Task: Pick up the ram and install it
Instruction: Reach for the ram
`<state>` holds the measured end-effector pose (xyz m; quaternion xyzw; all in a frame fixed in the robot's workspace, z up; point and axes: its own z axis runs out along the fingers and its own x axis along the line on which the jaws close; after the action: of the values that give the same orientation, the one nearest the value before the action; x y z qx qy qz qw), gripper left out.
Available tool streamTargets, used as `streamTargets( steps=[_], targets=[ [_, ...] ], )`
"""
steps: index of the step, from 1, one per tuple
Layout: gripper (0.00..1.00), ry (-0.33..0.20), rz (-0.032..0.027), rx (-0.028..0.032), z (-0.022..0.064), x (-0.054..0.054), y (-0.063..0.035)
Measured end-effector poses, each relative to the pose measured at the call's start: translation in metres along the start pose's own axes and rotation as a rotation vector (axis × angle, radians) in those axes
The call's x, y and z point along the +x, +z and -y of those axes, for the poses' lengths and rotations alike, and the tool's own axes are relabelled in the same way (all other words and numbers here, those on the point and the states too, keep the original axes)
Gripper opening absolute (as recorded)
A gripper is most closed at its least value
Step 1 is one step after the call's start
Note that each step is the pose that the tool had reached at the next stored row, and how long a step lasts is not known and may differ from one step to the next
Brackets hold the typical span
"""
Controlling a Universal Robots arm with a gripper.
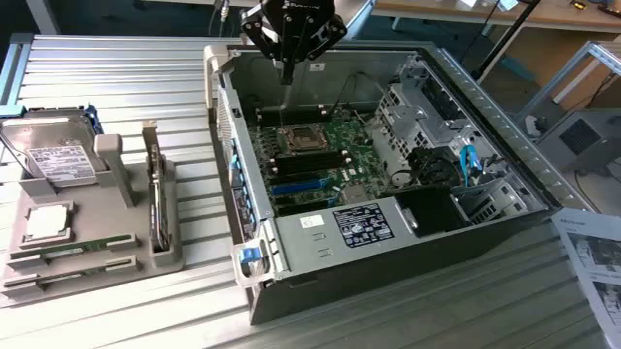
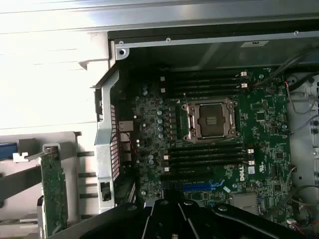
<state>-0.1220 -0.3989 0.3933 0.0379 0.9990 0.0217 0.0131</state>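
Ram (image 1: 78, 251) flat in grey holder (image 1: 116, 174), lower left of exterior frame, on table (image 1: 126, 73): slotted there for easy pickup, well apart from gripper (image 1: 283, 76). Jaws clenched, nothing between, hanging top centre over open case (image 1: 505, 138).

Wrist view: gripper (image 2: 167, 214) at bottom edge, jaws pressed together, empty. Motherboard (image 2: 269, 129) beneath, black memory slots (image 2: 204, 157) bare.

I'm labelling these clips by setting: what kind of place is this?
Probably a robotics lab or test workshop: an open computer case sits on a slatted metal table, a gray fixture beside it holds a hard drive, and a wooden workbench stands behind.
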Motion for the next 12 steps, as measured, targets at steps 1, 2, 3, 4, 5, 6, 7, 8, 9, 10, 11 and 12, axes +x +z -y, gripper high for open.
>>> streamTargets(
  steps=[1,2,3,4,5,6,7,8,9,10,11,12],
  targets=[
    [0.11,0.000,0.0000,0.0000,0.0000,0.0000,0.0000],
    [0.11,0.000,0.0000,0.0000,0.0000,0.0000,0.0000],
    [0.11,0.000,0.0000,0.0000,0.0000,0.0000,0.0000],
    [0.11,0.000,0.0000,0.0001,0.0000,0.0000,0.0000],
    [0.11,0.000,0.0000,0.0000,0.0000,0.0000,0.0000],
    [0.11,0.000,0.0000,0.0000,0.0000,0.0000,0.0000],
    [0.11,0.000,0.0000,0.0001,0.0000,0.0002,0.0000],
    [0.11,0.000,0.0001,0.0000,0.0000,0.0006,0.0000],
    [0.11,0.000,0.0001,0.0001,0.0001,0.0013,0.0000],
    [0.11,0.000,0.0001,0.0002,0.0001,0.0017,0.0000],
    [0.11,0.000,0.0000,0.0002,0.0002,0.0021,-0.0001],
    [0.11,0.000,0.0000,0.0003,0.0002,0.0025,-0.0001]
  ],
)
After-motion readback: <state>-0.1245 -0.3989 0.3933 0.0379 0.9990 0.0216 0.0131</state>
